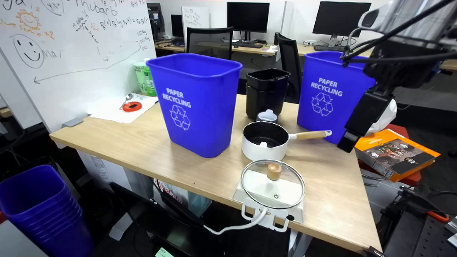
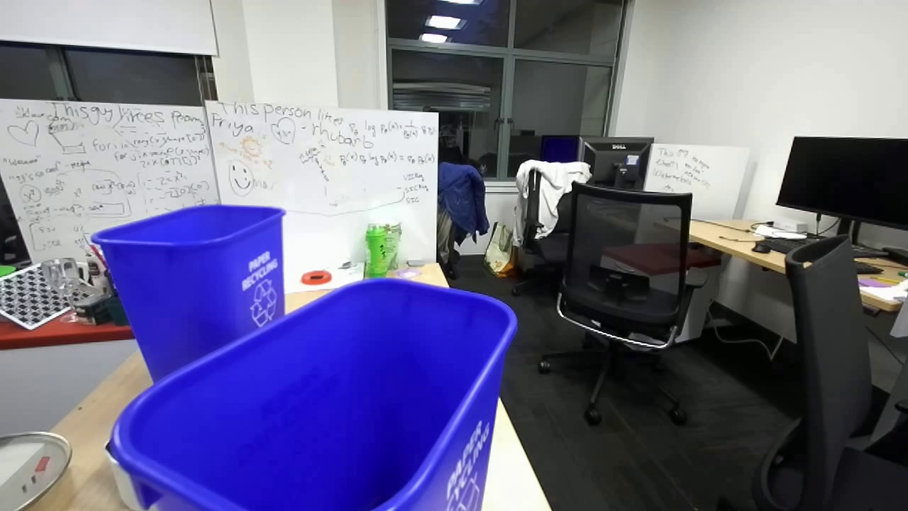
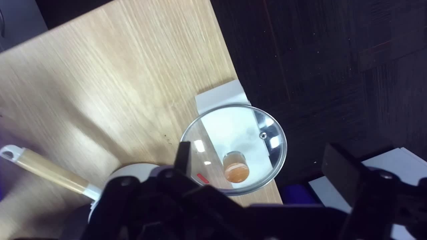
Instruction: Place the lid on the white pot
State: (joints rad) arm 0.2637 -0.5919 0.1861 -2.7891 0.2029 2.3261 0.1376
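The round glass lid (image 1: 257, 185) with a metal rim and a wooden knob rests on a flat white box (image 1: 299, 211) at the table edge, knob up. It also shows in the wrist view (image 3: 238, 140) and at the left edge of an exterior view (image 2: 32, 461). The white pot (image 1: 262, 152) stands uncovered just behind the lid, its handle pointing away to the side. The pot is partly hidden by the gripper in the wrist view (image 3: 135, 170). My gripper (image 1: 348, 141) is raised, empty and open. In the wrist view its fingers (image 3: 256, 146) are wide apart, with the lid below and between them.
Blue bins (image 1: 200, 107) (image 1: 328, 96) stand on the table (image 1: 357, 210) on either side of the pot. A black container (image 1: 266, 94) and a small grey cup (image 1: 267, 116) stand behind the pot. An orange book (image 1: 396, 153) lies beyond the table side.
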